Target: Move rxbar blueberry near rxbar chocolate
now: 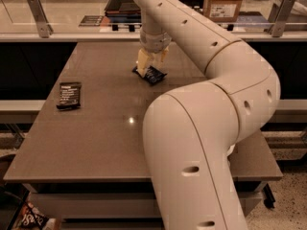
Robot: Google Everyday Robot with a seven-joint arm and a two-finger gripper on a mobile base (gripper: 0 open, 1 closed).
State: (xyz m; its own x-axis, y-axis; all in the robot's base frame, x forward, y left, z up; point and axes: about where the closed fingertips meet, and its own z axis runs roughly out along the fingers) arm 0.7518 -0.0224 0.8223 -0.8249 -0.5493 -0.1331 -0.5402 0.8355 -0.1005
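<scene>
The rxbar blueberry [152,74], a dark navy wrapper, is at the far middle of the table, tilted, with its upper end between my fingers. My gripper [150,64] comes down from above on the long white arm and is shut on the bar, holding it at or just above the tabletop. One pale finger [142,63] shows to the bar's left. The rxbar chocolate [70,95], a black wrapper with white text, lies flat near the table's left edge, well apart to the left and nearer the camera.
The brown table [105,143] has a raised rail with metal brackets [39,17] along its far edge. My arm's large white elbow [206,143] fills the right foreground. A cardboard box [224,3] and a dark tray [123,4] stand beyond the rail.
</scene>
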